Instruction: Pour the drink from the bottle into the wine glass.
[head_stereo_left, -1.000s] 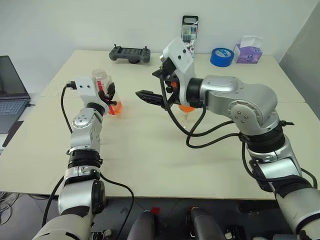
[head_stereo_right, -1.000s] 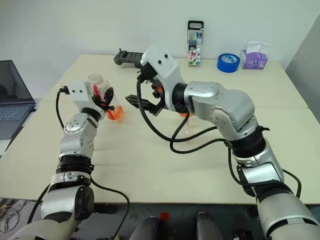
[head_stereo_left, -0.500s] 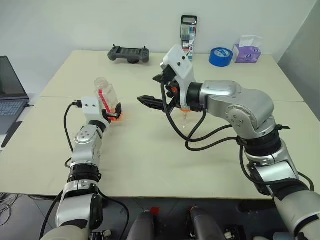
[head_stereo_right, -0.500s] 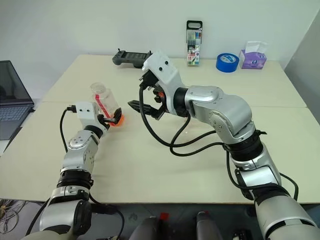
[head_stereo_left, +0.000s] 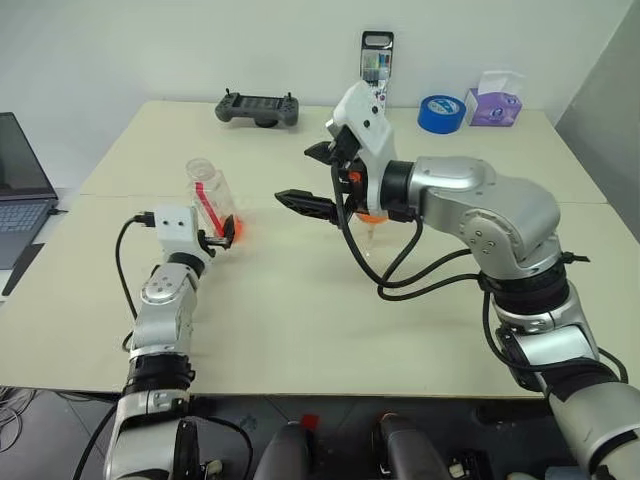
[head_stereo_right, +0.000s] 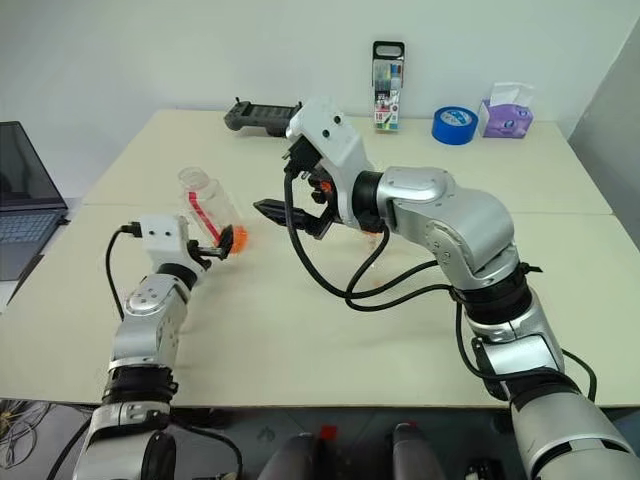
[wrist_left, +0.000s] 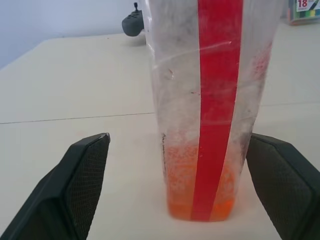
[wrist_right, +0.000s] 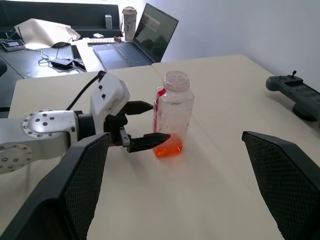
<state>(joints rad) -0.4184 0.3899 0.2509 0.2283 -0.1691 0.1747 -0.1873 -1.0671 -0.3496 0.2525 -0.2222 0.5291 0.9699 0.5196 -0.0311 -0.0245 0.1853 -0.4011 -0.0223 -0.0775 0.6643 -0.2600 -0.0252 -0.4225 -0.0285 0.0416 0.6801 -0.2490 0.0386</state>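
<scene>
The bottle (head_stereo_left: 211, 199) stood upright and uncapped on the cream table (head_stereo_left: 300, 310), a shallow layer of orange drink (wrist_left: 200, 187) at its bottom and a red strip down its side. The table ran back to a white wall; beyond the bottle lay a black controller (head_stereo_left: 260, 106), and farther right of it a marker pack (head_stereo_left: 377, 62), a blue tape roll (head_stereo_left: 443, 112) and a tissue box (head_stereo_left: 497, 100). A laptop (head_stereo_left: 20, 185) sat off the table's edge, left of the bottle.

A second earlier the left gripper (head_stereo_left: 224, 232) had been clamped on the bottle, held higher; now the bottle rested on the table and the fingers (wrist_right: 145, 141) were spread wide to either side of its base, not touching it. That arm reached level toward the bottle.

The right gripper (head_stereo_left: 313, 180) hovered right of the bottle, above the table, gaping open and empty, pointing toward the bottle. Behind it, mostly hidden by the arm, stood the wine glass (head_stereo_left: 372, 228), orange in its bowl.
</scene>
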